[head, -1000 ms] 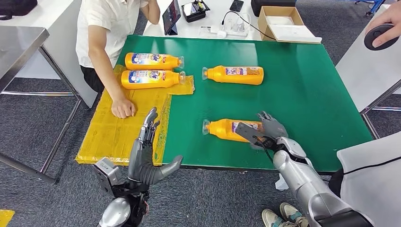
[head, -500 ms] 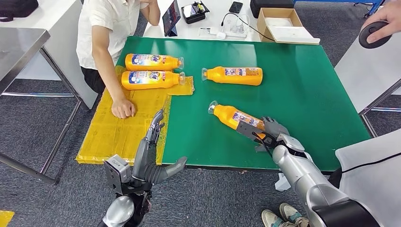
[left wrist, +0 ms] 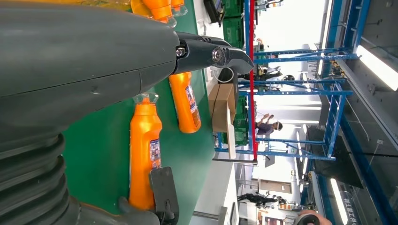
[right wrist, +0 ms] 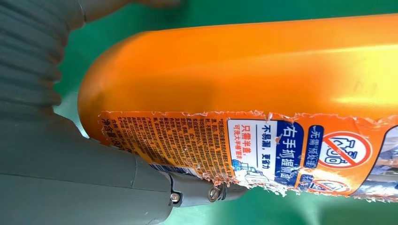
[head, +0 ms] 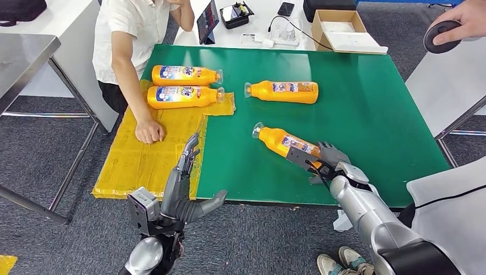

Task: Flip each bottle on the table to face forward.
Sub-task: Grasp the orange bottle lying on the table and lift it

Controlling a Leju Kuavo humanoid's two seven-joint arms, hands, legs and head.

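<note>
Several orange bottles lie on the green table (head: 378,114). Two with blue front labels up, far one (head: 184,74) and near one (head: 182,96), rest on a yellow mat (head: 143,160) at the far left. A third (head: 283,91) lies mid-table with its back label up. My right hand (head: 322,158) grips the base end of the near bottle (head: 281,141), which is slanted with its cap toward the far left; its torn back label (right wrist: 263,150) faces the wrist camera. My left hand (head: 182,186) hovers open over the mat's near edge, fingers straight; the left wrist view shows the held bottle (left wrist: 144,154) beyond it.
A person in a white shirt stands at the table's left, one hand (head: 149,132) resting on the mat. Behind the table are a cardboard box (head: 341,26) and a tablet (head: 207,18). Another person's hand holds a black round object (head: 442,35) at the far right.
My right hand swung the near bottle from lying level to slanted, cap now pointing far left, and drew back toward the table edge. My left hand shifted slightly right. Little differs over the last half second.
</note>
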